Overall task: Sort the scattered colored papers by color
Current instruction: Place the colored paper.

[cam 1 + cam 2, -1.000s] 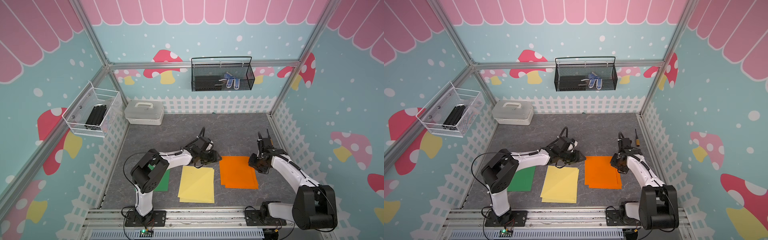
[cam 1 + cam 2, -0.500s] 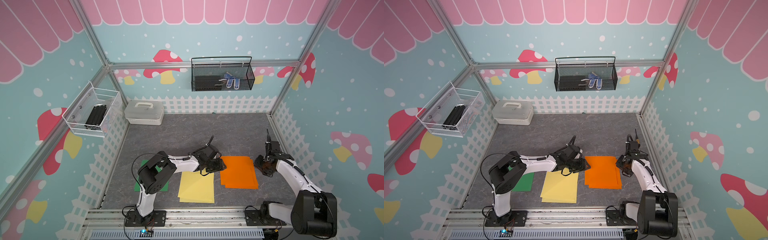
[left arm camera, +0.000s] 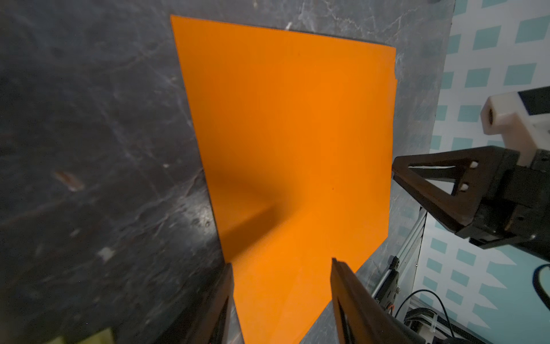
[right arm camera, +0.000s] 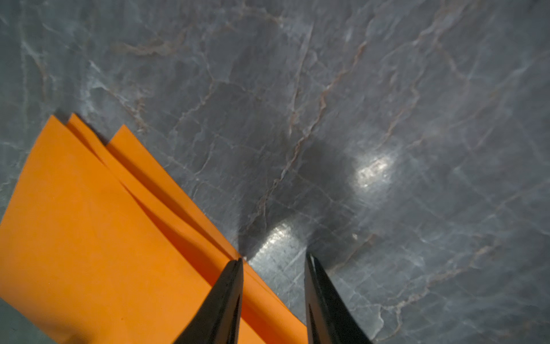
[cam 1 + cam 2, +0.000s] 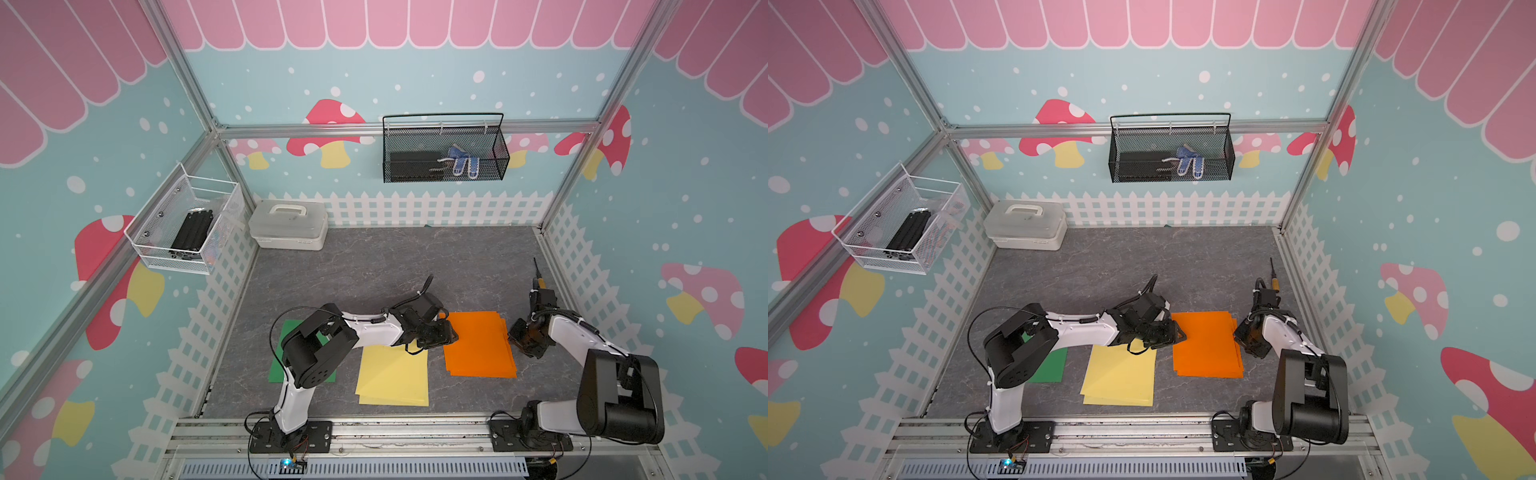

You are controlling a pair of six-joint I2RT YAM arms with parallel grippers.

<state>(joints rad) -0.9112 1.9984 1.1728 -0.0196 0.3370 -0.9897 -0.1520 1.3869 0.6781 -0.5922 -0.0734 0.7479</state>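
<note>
While L arm (image 5: 374,332) lies low, L hand (image 3: 281,262) gapes over orange papers (image 3: 285,119) — R hand (image 4: 273,257) parted at opp. edge.

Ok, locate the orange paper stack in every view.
In a top view: orange paper stack between left gripper and right gripper.
In a top view: orange paper stack, likewise.
Left wrist: orange paper stack centred.
Right wrist: orange paper stack beside one fingertip.
Landmark: right gripper at its edge.

Both top views high, downward; wrist views close, sharing orange papers (image 3: 282,134)
</note>
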